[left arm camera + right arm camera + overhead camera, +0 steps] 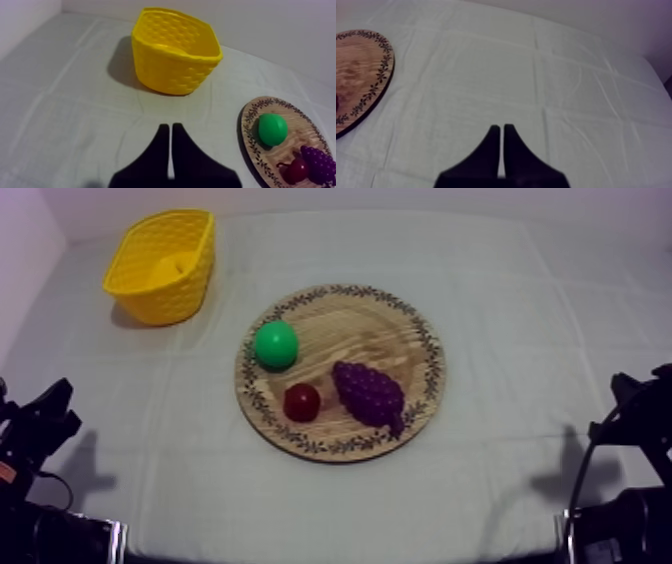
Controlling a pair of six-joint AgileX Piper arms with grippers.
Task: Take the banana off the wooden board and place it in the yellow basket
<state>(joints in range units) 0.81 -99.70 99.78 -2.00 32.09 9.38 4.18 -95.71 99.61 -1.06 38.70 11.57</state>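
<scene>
Banana is, as far as I can judge, the pale yellow curved shape lying inside the yellow basket, which stands at the far left of the counter. On the wooden board in the middle I see a round green fruit, a small red fruit and a bunch of grapes, but no banana.

The left claw is closed on nothing, its two fingers together as a narrow wedge. It points towards the basket, which is ahead of it and well apart. The right claw is closed and empty in the same way, over bare counter beside the rim of the board. The left arm is clearly the nearer one to the basket.

How the long axis of the banana lies I cannot tell, because the basket wall hides most of it. In my judgement the task looks finished, and no further grasp is needed.
</scene>
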